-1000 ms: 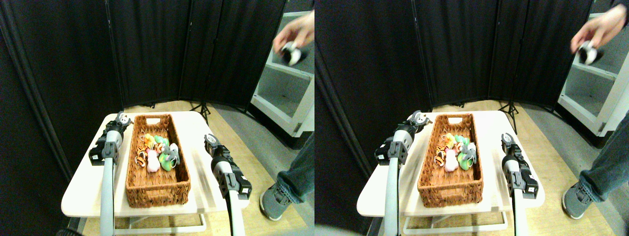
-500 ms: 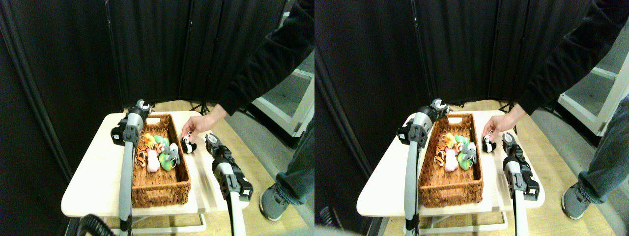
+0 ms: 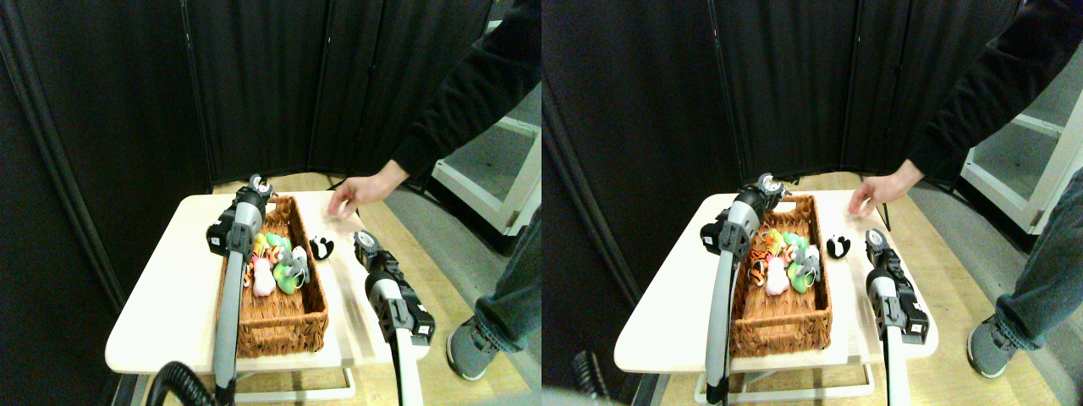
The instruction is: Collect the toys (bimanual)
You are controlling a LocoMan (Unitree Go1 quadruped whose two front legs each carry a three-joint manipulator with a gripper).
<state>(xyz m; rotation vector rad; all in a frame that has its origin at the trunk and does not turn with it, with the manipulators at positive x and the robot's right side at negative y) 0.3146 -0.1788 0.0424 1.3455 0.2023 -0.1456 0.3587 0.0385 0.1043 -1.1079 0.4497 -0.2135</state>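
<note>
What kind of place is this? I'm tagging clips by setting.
Probably a lab or test room, not a home: black curtains behind a small pale table, a bare white shelving unit, and a tripod's feet on the wood floor.

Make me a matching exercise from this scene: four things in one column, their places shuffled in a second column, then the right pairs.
Things:
1. black-and-white toy
2. pink toy
3. hand
4. basket

Places:
A. in the basket, among the other toys
B. above the table's far edge
C. on the table, between the two arms
D. on the table, between the basket and the right pincer

Pairs: 1-D, 2-A, 3-B, 4-C
</note>
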